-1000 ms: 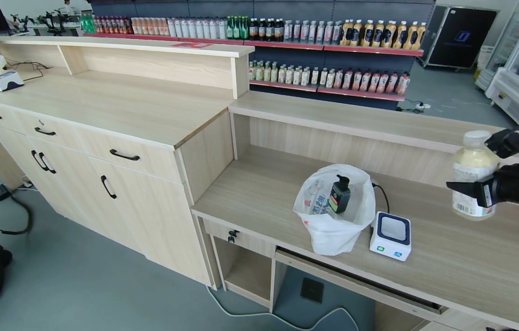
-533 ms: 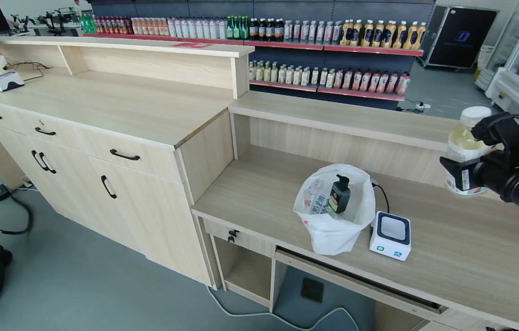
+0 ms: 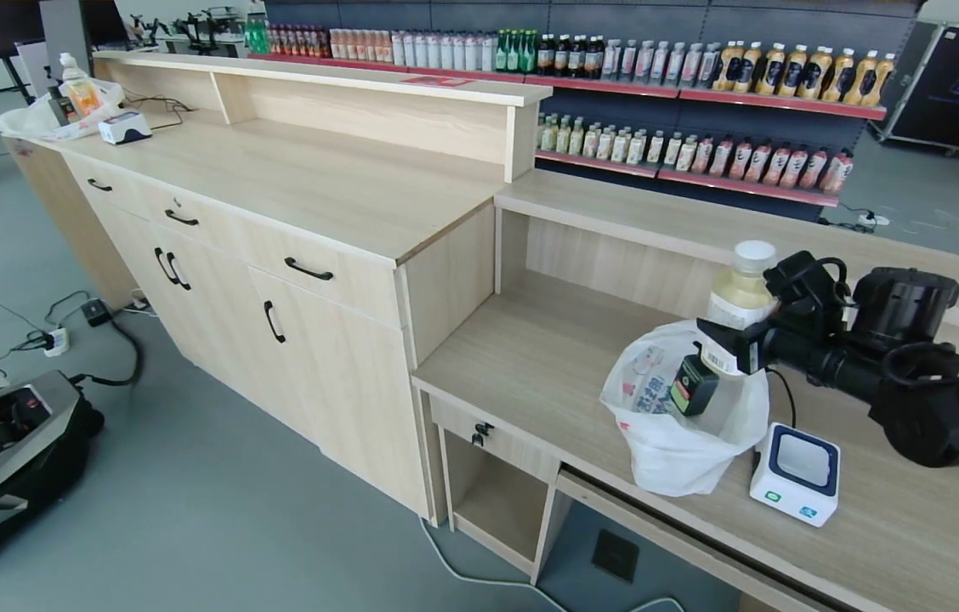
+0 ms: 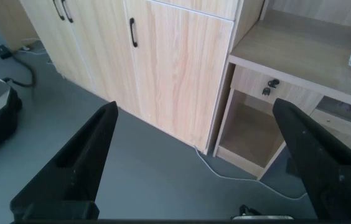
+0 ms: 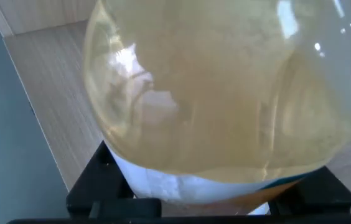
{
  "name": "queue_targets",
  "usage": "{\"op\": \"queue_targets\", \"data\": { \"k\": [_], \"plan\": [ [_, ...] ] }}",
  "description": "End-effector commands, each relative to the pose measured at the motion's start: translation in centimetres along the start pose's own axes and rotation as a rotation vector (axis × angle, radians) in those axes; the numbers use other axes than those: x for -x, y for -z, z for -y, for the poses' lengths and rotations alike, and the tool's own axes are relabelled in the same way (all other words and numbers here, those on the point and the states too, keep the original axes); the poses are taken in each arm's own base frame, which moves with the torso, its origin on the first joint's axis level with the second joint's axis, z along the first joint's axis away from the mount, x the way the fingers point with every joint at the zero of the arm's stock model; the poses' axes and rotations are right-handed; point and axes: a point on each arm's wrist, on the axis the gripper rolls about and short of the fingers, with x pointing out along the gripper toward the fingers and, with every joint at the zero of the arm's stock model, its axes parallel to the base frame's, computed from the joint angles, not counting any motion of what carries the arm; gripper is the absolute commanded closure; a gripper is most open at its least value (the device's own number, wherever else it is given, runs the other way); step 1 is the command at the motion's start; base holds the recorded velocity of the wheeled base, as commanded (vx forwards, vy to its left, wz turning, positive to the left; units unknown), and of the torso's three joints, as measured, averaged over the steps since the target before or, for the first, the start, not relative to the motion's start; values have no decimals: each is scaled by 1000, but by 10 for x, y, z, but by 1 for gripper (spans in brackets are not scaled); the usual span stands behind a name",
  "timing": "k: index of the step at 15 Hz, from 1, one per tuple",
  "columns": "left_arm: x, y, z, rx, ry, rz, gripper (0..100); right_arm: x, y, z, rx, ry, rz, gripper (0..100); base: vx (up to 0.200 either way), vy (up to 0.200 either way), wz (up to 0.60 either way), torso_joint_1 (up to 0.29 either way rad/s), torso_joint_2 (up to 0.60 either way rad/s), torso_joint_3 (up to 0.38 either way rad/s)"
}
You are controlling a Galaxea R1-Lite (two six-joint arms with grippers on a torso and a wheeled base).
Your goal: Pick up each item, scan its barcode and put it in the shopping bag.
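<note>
Place: a shop, at its checkout.
Shelving: red-edged shelves (image 3: 785,100) held rows of bottled drinks (image 3: 785,70) behind it.
Bench: a long wooden bench (image 3: 547,348) with drawers carried a barcode scanner (image 3: 796,463) just beside a shopping bag (image 3: 675,455).

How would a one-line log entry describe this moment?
right hand: shut on pale drink bottle, upright at far rim of bag | bag: holds dark pump bottle | scanner: beside bag | left hand: open, empty

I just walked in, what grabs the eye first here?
The pale yellow drink bottle, clamped in the right arm's jaws, hangs just above a white shopping bag on the low counter. A dark pump bottle already sits in the bag, and a small white scanner stands beside it.
</note>
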Motion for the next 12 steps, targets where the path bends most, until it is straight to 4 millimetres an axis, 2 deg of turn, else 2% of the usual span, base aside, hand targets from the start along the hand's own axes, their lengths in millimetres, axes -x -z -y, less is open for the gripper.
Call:
{"op": "queue_targets", "data": {
  "k": [1,3,7,12],
  "plan": [
    [0,0,0,0,-1,0,0,-34,47,-11,-31,-65,-42,100,0,0,0,0,0,0],
    [0,0,0,0,-1,0,0,-48,68,-17,-26,-68,-31,100,0,0,0,0,0,0],
    [0,0,0,0,-1,0,0,-57,105,-27,-53,-92,-100,100,0,0,0,0,0,0],
    [0,0,0,0,-1,0,0,-66,136,-37,-53,-104,-117,100,0,0,0,0,0,0]
  ]
}}
